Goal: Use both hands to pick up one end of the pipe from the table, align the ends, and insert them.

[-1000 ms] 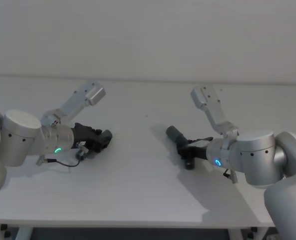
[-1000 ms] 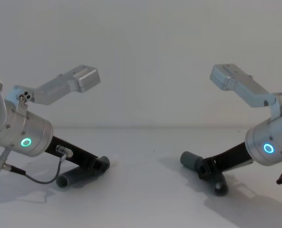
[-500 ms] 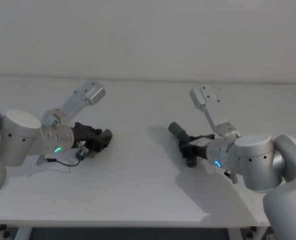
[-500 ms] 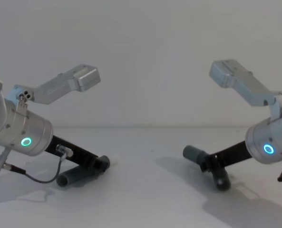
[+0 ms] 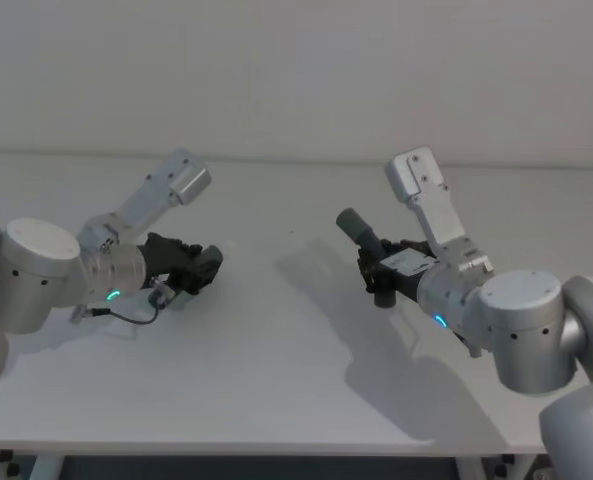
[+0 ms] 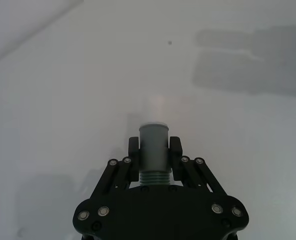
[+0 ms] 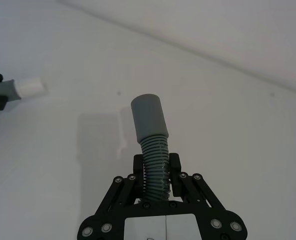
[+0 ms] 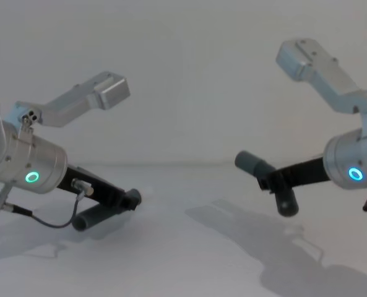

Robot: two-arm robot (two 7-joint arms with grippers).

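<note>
Two pipe pieces, two pincers, one piece each. The left pincer [image 6: 154, 146] clamps the white-tipped piece [image 6: 153, 137] low by the surface [image 5: 276, 370]. The right pincer [image 7: 156, 161] grips the collared piece [image 7: 148, 116] clear above it (shadow [image 5: 376, 350] beneath). Its white label [image 7: 162, 231] is unreadable. Plain pale wall [image 5: 296, 70] behind.

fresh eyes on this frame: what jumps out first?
The right gripper, right of centre, is shut on a grey pipe piece held clear of the table, its wide collar end aimed toward the left arm. On the left, the left gripper is shut on the other pipe piece, low near the table, its white tip sticking out past the gripper.
</note>
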